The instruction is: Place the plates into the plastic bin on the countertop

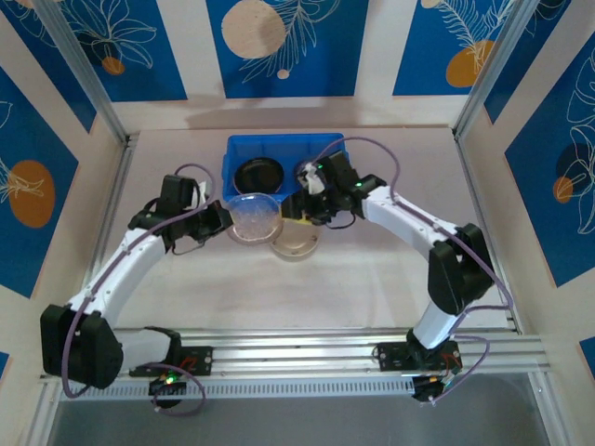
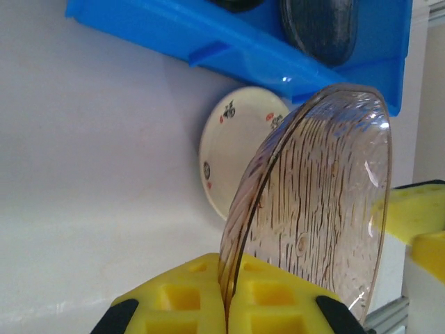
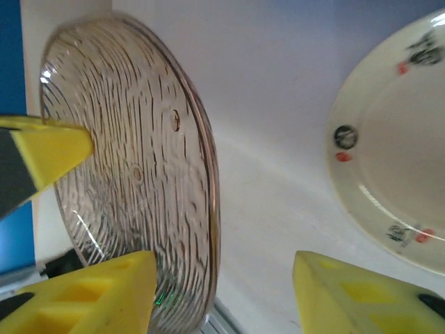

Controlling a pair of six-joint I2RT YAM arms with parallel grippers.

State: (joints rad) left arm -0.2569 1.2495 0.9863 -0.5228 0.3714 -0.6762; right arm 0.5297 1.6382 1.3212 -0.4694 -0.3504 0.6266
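Note:
A translucent pinkish plate hangs tilted on edge just in front of the blue plastic bin. My left gripper is shut on this plate's lower rim. My right gripper is open, and the same plate's far rim stands between its fingers, close to the left finger. A beige plate with small printed marks lies flat on the countertop below them. In the bin lie a glossy black plate and another dark plate.
The bin's front wall stands right behind the held plate. The beige plate lies below my right gripper's fingers. Both arms meet over the middle. Aluminium rails run along the near edge, and blue-patterned panels wall the sides.

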